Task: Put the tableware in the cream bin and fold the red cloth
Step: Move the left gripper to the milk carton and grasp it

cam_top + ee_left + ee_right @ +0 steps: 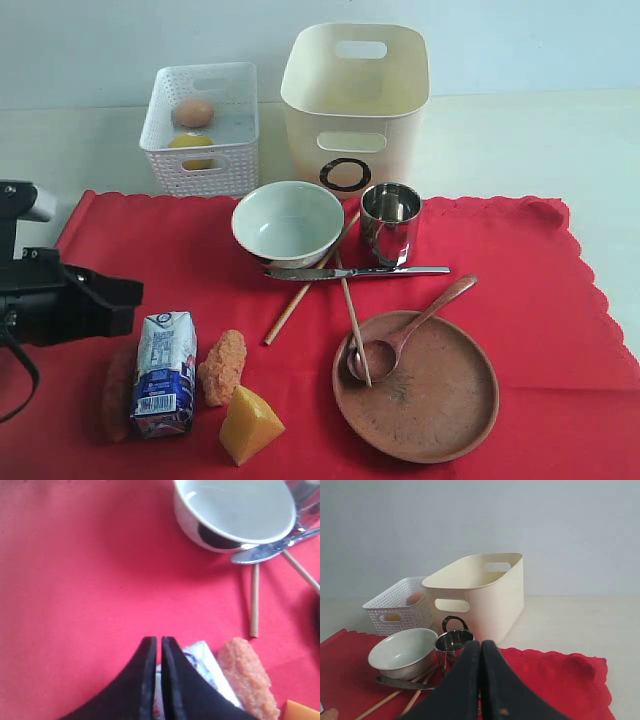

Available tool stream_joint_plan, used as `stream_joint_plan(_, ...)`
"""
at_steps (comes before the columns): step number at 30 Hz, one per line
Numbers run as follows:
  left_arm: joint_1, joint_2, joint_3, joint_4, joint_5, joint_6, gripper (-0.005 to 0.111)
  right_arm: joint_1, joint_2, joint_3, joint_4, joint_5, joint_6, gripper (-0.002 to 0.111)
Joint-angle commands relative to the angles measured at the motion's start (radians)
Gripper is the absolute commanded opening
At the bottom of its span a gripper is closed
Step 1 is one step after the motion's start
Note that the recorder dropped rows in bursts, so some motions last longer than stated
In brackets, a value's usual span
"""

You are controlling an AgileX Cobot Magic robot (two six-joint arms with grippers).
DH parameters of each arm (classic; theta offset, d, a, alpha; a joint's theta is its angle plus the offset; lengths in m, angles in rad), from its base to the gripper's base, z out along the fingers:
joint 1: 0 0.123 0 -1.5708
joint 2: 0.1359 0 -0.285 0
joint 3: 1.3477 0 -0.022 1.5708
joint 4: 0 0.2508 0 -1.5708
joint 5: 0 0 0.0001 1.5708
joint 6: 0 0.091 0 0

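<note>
Surface: red cloth (520, 300), bowl (288, 222) on it.
Left gripper (159, 641): jaws nearly touching, empty, well apart from bowl; carton (202, 660) close by.
Right gripper (480, 645): jaws together, empty.
Beside bowl: cup (390, 222), knife (355, 272); bin (355, 100) behind.

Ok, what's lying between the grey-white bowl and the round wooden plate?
The steel knife lies across that gap, crossing the two chopsticks. Otherwise there is only red cloth. The exterior view shows this.

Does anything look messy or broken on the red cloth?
Nothing is spilled or broken. The two chopsticks lie askew under the knife, and one reaches onto the plate by the spoon.
</note>
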Motion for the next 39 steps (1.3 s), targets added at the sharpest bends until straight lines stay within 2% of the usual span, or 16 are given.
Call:
stream_joint_plan(1, -0.006, 0.002, 0.004, 0.072, -0.111, -0.011, 0.034, 0.002, -0.007, 0.004, -0.003, -0.004, 0.001, 0.0)
stream_joint_plan(4, -0.006, 0.008, 0.004, 0.093, -0.134, -0.011, 0.059, 0.002, -0.007, 0.004, -0.003, -0.004, 0.001, 0.0)
stream_joint_plan(6, -0.006, 0.011, 0.004, 0.097, -0.136, -0.011, 0.07, 0.002, -0.007, 0.004, -0.003, -0.004, 0.001, 0.0)
stream_joint_plan(11, -0.044, 0.04, 0.004, 0.18, -0.18, -0.005, 0.082, 0.002, -0.007, 0.004, -0.003, -0.004, 0.001, 0.0)
stream_joint_plan(16, -0.072, 0.038, -0.041, 0.222, -0.061, -0.07, 0.082, 0.002, -0.007, 0.004, -0.003, -0.004, 0.001, 0.0)
stream_joint_plan(19, -0.072, 0.029, -0.089, 0.329, 0.072, -0.214, 0.082, 0.002, -0.007, 0.004, -0.003, -0.004, 0.001, 0.0)
stream_joint_plan(26, -0.072, 0.028, -0.213, 0.579, 0.205, -0.536, 0.082, 0.002, -0.007, 0.004, -0.003, -0.004, 0.001, 0.0)
stream_joint_plan(29, -0.072, 0.028, -0.228, 0.817, 0.118, -0.794, 0.082, 0.002, -0.007, 0.004, -0.003, -0.004, 0.001, 0.0)
stream_joint_plan(30, -0.072, 0.028, -0.231, 0.817, 0.066, -0.831, 0.082, 0.002, -0.007, 0.004, -0.003, -0.004, 0.001, 0.0)
stream_joint_plan(32, -0.072, 0.028, -0.231, 0.817, 0.004, -0.83, 0.082, 0.002, -0.007, 0.004, -0.003, -0.004, 0.001, 0.0)
stream_joint_plan(39, -0.072, 0.125, -0.231, 0.817, 0.051, -0.795, 0.082, 0.002, -0.007, 0.004, -0.003, -0.004, 0.001, 0.0)
